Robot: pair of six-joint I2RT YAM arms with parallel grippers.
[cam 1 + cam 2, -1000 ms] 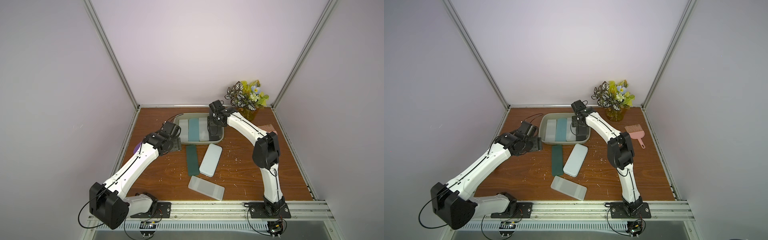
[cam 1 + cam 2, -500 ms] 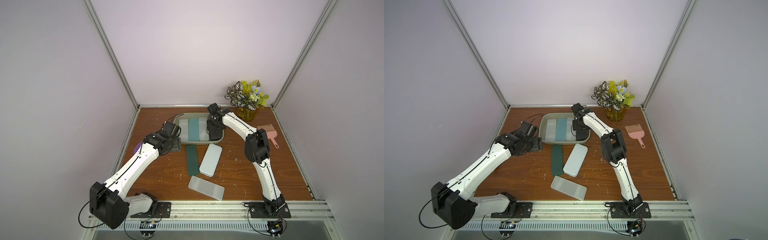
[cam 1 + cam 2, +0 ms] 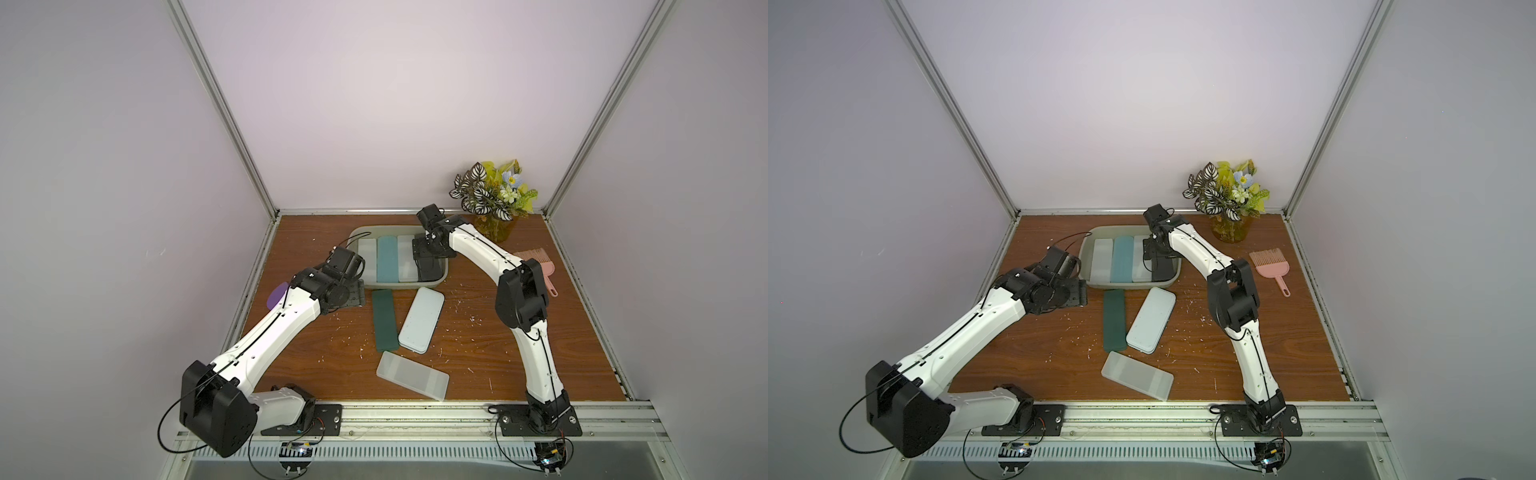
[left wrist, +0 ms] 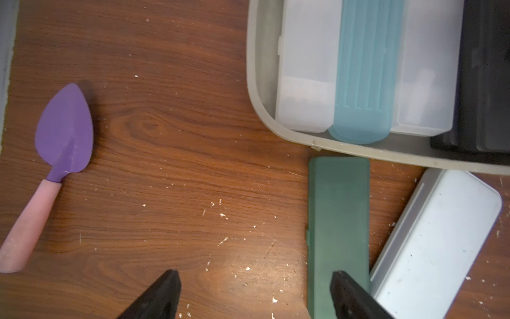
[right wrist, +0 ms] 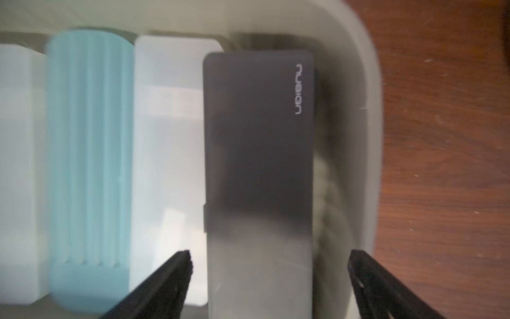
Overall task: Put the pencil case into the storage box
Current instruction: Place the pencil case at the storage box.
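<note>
The storage box [image 3: 360, 235] [image 3: 1087, 253] [image 4: 252, 82] [image 5: 368, 110] is a greyish-beige tub at the back of the table. In it lie two translucent white cases, a light teal case [image 3: 388, 259] and a black pencil case [image 3: 430, 272] [image 3: 1163, 272] [image 5: 259, 152] along its right wall. My right gripper [image 3: 430, 254] [image 5: 270, 256] hovers over the black case, open, fingers clear of both its sides. My left gripper [image 3: 352, 293] [image 4: 255, 276] is open and empty over the table, left of a dark green case [image 3: 384, 320] [image 4: 338, 221].
A pale blue-grey case [image 3: 422, 320] and a translucent white case [image 3: 412, 375] lie on the table in front of the box. A purple trowel [image 4: 64, 132] lies at the left, a pink brush [image 3: 1271, 266] at the right, a flower vase [image 3: 494, 199] in the back corner.
The right gripper's jaws have spread and let go of the black case, which now lies free in the box. The left arm has moved down slightly.
</note>
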